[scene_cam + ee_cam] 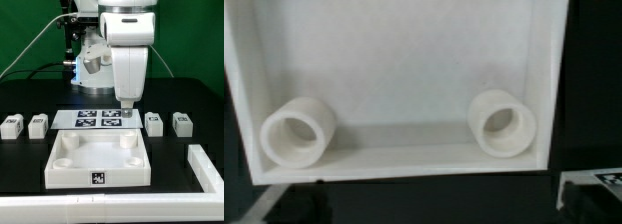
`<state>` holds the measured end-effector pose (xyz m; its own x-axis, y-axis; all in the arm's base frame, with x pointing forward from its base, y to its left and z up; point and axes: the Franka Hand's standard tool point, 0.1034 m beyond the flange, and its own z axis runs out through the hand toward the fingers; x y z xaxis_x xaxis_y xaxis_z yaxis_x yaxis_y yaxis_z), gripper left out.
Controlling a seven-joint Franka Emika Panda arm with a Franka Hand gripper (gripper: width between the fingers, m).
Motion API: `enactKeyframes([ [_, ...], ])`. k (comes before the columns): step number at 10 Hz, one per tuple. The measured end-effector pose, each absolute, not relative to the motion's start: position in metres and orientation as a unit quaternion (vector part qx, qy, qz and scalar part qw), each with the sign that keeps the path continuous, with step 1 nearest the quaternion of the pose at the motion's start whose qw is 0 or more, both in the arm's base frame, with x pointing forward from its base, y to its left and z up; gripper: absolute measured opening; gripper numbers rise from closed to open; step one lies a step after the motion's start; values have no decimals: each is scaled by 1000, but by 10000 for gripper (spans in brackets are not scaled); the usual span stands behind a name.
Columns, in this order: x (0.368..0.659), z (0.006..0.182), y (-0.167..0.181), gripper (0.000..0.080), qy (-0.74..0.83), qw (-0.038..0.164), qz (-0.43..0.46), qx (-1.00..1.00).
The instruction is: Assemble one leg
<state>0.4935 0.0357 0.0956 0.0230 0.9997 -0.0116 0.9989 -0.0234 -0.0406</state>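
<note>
Above the right side of the plate, the tool, grip state unclear, nearest leg close but apart

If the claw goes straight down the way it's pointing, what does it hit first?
The claw would likely meet the square plate, near its right side; depth is unclear, so possibly the plate's back rim.

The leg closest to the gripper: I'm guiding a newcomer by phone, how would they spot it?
Find the big white square plate in front; behind it lies the marker board. Two small white blocks stand past the board's end on the exterior view's right; the leg is the one beside the board, not the outer one.
</note>
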Motion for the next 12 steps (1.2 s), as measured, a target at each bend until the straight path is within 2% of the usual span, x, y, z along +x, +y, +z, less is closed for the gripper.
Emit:
enactKeyframes([
  [1,480,86,29,649,-695,13,20,-719],
  [3,441,51,9,649,-707,24,19,-706],
  [5,435,21,-1,649,-696,39,25,-716],
  [6,436,11,-9,649,-689,46,29,-722],
  [7,435,8,-10,629,-688,48,30,-723],
  [8,435,9,-10,501,-687,48,30,-724],
  [9,435,8,-10,501,-687,48,30,-724],
  [10,435,8,-10,293,-687,48,30,-724],
  [11,434,8,-10,293,-687,48,30,-724],
  [12,435,9,-10,95,-687,47,29,-724],
])
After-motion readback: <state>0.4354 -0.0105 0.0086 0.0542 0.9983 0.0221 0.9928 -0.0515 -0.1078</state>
